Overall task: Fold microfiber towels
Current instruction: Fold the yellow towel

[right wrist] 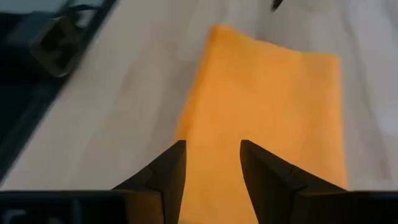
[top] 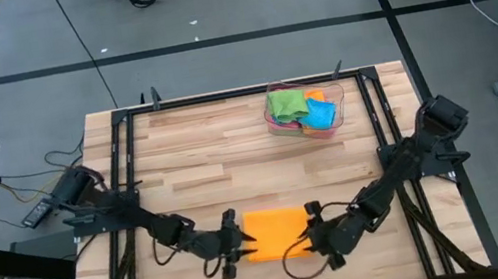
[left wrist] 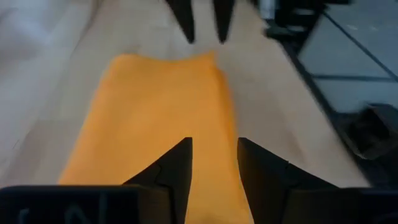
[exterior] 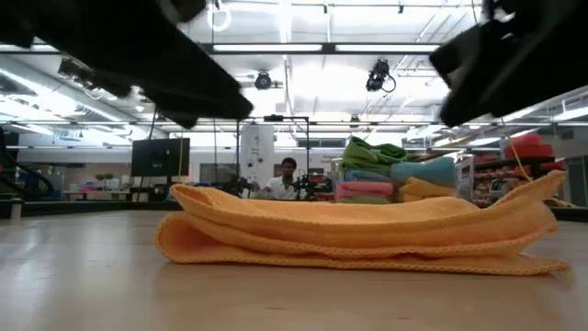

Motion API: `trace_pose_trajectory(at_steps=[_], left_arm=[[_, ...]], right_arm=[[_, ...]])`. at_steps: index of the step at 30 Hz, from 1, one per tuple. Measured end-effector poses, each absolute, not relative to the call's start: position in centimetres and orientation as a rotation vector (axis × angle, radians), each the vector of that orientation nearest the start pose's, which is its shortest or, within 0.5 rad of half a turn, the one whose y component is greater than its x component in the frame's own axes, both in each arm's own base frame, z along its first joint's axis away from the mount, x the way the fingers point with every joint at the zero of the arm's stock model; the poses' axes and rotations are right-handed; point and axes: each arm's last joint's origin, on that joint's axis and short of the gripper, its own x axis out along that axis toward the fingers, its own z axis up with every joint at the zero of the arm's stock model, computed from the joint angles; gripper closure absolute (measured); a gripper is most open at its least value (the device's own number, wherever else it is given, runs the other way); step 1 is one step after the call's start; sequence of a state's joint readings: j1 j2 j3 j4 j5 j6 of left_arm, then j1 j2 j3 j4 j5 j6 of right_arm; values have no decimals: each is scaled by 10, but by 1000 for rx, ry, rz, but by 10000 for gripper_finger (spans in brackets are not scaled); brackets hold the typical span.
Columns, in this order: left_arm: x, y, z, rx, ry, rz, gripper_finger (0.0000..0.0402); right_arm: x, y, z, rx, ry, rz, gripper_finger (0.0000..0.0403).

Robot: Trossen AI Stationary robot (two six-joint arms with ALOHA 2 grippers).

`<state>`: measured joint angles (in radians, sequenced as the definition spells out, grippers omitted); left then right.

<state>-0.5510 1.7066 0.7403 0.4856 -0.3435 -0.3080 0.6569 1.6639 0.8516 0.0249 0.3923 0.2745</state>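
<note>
Left claw (top: 237,244) and right claw (top: 311,233), both spread with nothing pinched, flank the folded orange towel (top: 276,231) lying flat near the table (top: 213,166) front edge; remaining towels (top: 302,110) sit in a clear tray (top: 335,95).

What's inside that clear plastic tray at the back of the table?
The tray holds folded towels: a green one on top, sky blue, bits of orange and pink. Anything beneath them is covered.
</note>
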Motion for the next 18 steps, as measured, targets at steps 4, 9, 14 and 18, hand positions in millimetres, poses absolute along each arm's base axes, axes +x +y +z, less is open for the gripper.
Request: trace_pose_trajectory(at_steps=[4, 9, 14, 18], left_arm=[[292, -155, 137, -122, 501, -62, 269], [297, -142, 123, -139, 565, 19, 275], [299, -133, 119, -132, 599, 58, 278], [296, -140, 121, -43, 597, -27, 278]], right_arm=[[272, 178, 155, -87, 721, 77, 245], [276, 163, 148, -5, 741, -11, 246], [273, 146, 135, 33, 780, -84, 242], [270, 146, 132, 30, 789, -82, 240]])
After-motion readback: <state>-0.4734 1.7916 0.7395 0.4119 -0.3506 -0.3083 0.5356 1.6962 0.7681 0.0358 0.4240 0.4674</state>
